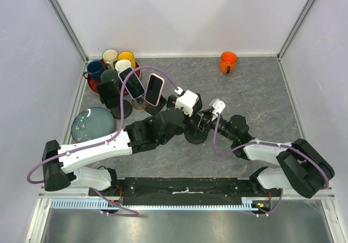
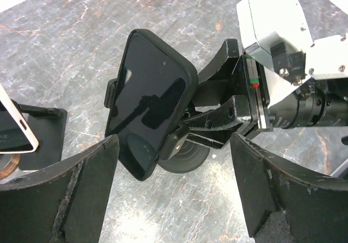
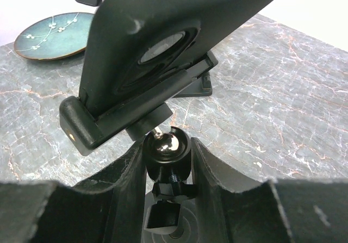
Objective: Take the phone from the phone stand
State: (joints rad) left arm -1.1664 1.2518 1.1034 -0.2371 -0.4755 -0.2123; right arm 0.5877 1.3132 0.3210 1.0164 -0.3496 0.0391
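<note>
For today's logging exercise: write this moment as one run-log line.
phase: pre-grasp | left gripper: open around phone | right gripper: shut on phone stand | phone: in stand

right claw [image 3: 167, 160] on stand [image 2: 186, 157], phone [image 2: 147, 99] front clear

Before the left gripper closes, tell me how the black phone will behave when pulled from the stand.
Likely stiff: the phone is a flat cased slab. Its glossy screen may slip, so grip the edges. The stand might tilt at its ball joint, though the right gripper pinches it there.
</note>
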